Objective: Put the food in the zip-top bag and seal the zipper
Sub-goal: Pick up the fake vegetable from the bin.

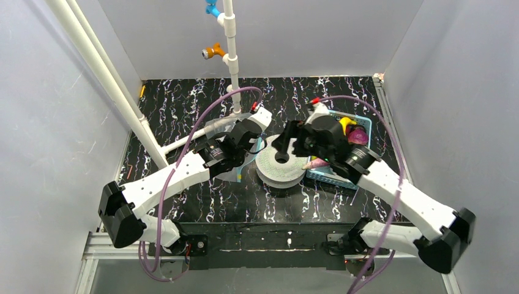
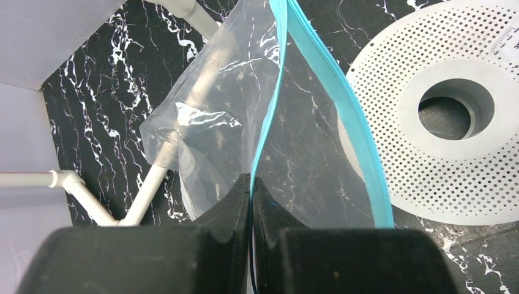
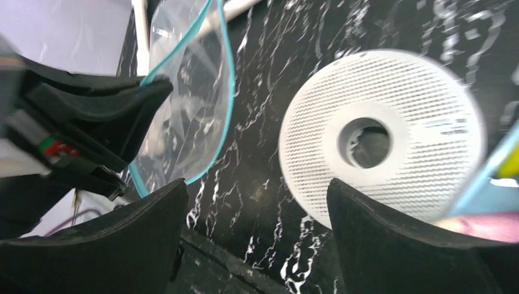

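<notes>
The left fingers (image 2: 235, 202) pinch shut on the zipper (image 2: 358, 141), holding the bag (image 2: 226, 122) open beside the disc (image 1: 278, 171). The right fingers (image 3: 367, 233) gape wide, empty. Loading seems underway: next, grasp food (image 1: 357, 136) from the basket (image 1: 333, 177).

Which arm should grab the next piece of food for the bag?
Right. The right gripper is open and empty near the basket of food; the left gripper is shut on the zipper of the bag, holding its mouth open.
</notes>
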You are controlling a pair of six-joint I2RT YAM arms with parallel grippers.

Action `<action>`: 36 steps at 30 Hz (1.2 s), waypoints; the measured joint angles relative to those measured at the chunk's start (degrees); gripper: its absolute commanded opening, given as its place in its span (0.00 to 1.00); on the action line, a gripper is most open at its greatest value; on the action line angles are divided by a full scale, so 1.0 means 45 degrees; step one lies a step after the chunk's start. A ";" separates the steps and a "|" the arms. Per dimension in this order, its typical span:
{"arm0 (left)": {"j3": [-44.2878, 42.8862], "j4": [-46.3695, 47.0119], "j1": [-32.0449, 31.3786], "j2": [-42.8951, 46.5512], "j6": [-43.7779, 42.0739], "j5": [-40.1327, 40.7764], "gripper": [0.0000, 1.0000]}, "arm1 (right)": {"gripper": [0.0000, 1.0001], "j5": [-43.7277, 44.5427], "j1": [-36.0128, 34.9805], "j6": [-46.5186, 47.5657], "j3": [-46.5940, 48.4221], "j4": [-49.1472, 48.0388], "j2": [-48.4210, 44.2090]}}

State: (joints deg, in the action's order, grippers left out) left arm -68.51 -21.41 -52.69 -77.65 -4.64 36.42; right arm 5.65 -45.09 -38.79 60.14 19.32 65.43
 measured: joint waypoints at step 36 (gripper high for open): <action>-0.0036 -0.0042 0.0000 0.0005 0.0502 -0.1081 0.00 | 0.68 0.2464 0.5744 -0.5906 -0.5067 0.0594 -0.1562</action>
State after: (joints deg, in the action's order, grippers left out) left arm -68.67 -21.60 -52.69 -77.62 -2.38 31.56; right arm 16.74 -19.24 -65.37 37.34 21.99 58.40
